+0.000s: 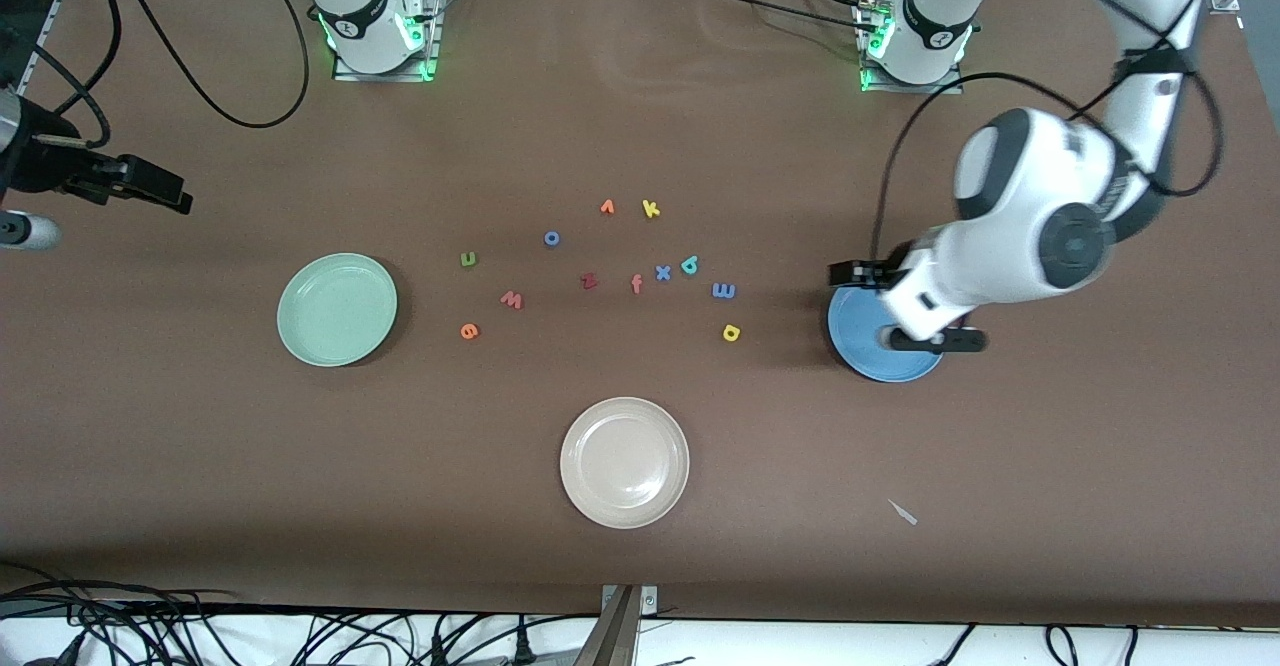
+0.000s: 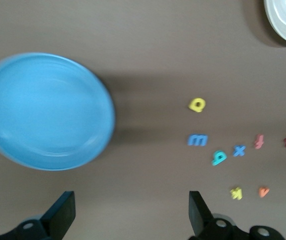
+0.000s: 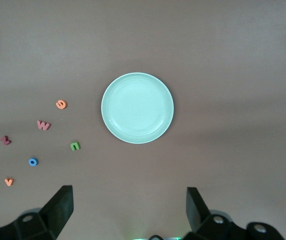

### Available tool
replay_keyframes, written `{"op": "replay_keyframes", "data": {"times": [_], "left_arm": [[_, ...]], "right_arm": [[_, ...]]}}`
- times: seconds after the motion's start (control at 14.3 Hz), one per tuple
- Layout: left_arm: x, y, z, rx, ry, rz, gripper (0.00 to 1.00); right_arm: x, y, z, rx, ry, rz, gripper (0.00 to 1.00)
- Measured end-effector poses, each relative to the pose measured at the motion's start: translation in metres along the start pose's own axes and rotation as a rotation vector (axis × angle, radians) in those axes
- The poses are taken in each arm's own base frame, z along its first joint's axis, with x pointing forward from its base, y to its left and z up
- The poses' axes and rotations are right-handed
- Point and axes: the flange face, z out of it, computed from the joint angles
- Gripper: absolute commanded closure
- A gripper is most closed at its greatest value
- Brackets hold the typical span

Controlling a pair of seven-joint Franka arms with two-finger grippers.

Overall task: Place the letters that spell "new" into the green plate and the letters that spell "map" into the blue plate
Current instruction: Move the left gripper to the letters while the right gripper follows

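Observation:
The green plate [image 1: 337, 308] [image 3: 137, 108] lies toward the right arm's end. Beside it are the green n [image 1: 469, 259] [image 3: 75, 146], pinkish w [image 1: 512, 299] [image 3: 43, 125] and orange e [image 1: 468, 331] [image 3: 61, 104]. The blue plate [image 1: 880, 356] [image 2: 45, 110] lies toward the left arm's end. Beside it are the blue m [image 1: 724, 291] [image 2: 198, 140], teal a [image 1: 690, 265] [image 2: 218, 157] and yellow p [image 1: 731, 332] [image 2: 197, 104]. My left gripper [image 1: 900, 308] [image 2: 131, 200] hangs open and empty over the blue plate's edge. My right gripper [image 1: 150, 186] [image 3: 129, 192] hangs high, open and empty, past the green plate.
A beige plate [image 1: 625, 461] [image 2: 285, 20] lies nearest the front camera. Other letters lie between the two groups: blue o [image 1: 551, 238], orange v [image 1: 607, 207], yellow k [image 1: 651, 209], red z [image 1: 589, 280], an f [image 1: 636, 284] and blue x [image 1: 662, 272].

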Motion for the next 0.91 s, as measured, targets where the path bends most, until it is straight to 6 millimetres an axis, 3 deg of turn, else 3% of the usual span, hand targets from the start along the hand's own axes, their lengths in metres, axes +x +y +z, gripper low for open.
{"op": "replay_keyframes", "data": {"times": [0.14, 0.21, 0.35, 0.49, 0.7, 0.91], "left_arm": [[-0.003, 0.051, 0.038, 0.002, 0.036, -0.047, 0.0], [0.003, 0.062, 0.056, -0.01, 0.068, -0.063, 0.0], [0.025, 0.057, 0.085, -0.032, 0.118, -0.086, 0.0], [0.036, 0.051, 0.114, -0.025, 0.107, -0.099, 0.0], [0.029, 0.075, 0.156, 0.042, 0.119, -0.031, 0.0], [0.025, 0.086, 0.176, 0.084, 0.127, 0.005, 0.0]], "right_arm": [[0.011, -0.011, 0.022, 0.009, -0.04, -0.017, 0.0], [0.016, -0.016, 0.031, 0.021, -0.054, -0.025, 0.0], [0.022, -0.038, 0.043, 0.069, -0.062, -0.051, 0.0], [0.028, -0.075, 0.055, 0.079, -0.041, -0.097, 0.0], [0.031, -0.137, 0.08, 0.066, -0.023, -0.114, 0.0], [0.031, -0.182, 0.11, 0.036, -0.026, -0.115, 0.0]]}}
